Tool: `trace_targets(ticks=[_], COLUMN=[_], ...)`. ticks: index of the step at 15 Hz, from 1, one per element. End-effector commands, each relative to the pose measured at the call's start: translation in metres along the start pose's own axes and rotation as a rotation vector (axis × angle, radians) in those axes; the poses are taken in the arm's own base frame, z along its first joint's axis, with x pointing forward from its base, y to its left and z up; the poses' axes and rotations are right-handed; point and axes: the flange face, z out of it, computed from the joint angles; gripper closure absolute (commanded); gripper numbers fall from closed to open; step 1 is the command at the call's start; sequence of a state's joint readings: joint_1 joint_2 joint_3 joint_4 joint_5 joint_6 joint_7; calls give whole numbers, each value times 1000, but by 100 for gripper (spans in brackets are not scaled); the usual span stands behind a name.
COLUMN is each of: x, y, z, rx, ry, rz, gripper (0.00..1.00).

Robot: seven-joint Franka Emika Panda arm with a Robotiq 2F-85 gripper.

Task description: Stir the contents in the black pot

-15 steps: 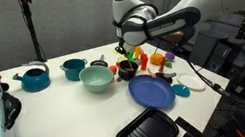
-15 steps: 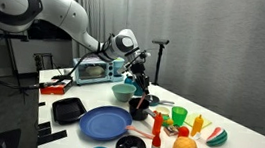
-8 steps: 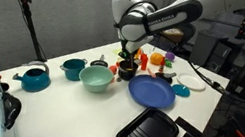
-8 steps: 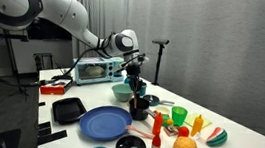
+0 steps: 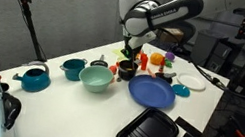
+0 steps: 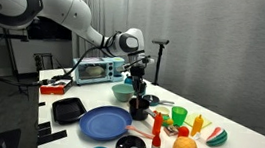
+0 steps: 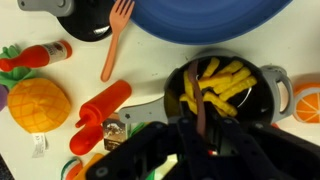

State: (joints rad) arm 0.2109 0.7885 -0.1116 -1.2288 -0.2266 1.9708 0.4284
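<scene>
Straight beneath the jaws, toward the far side of the bench: black pot, small, round and low, loaded with pale yellow strips. Sits just beside the rim of the blue plate, on the side opposite the flat grill pan. Shows right under the wrist in both exterior views too, as with the black pot.

Closed narrow on a thin brown stirring stick, judging by the wrist view, though blurred at the very tips. Hangs close to upright, lower end down among the strips, a little off the pot's centre toward the left of the wrist view.

So no reach to make: directly over the opening, tool inside. Calls next, most likely, for small sideways circles of the wrist at the present height, with the stick's axis kept near vertical and its tip kept inside the wall. Round pot, so no preferred direction of sweep, only the wall as limit.

Worth watching: a push against the wall, probably enough to slide so light a pot toward the blue plate or toward the orange fork near by. Also strips apt to ride up over the rim under a wide sweep.
</scene>
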Motion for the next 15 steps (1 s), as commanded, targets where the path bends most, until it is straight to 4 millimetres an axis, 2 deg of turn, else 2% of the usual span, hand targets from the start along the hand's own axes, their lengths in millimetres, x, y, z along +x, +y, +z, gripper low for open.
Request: trace_targets(ticks=[1, 2, 4, 5, 6, 9, 10, 11, 15], x=[5, 6, 8, 8, 8, 7, 9, 11, 20], y=[10, 10, 8, 6, 4, 4, 4, 5, 13], z=[-13, -15, -18, -18, -18, -21, -20, -19, -14], rx=[67, 73, 92, 100, 108, 102, 90, 84, 72], ry=[37, 50, 70, 72, 75, 101, 124, 143, 215], rz=[-10, -9, -15, -14, -16, -37, -49, -67, -111], gripper=[49, 87, 88, 96, 100, 100, 74, 73, 43])
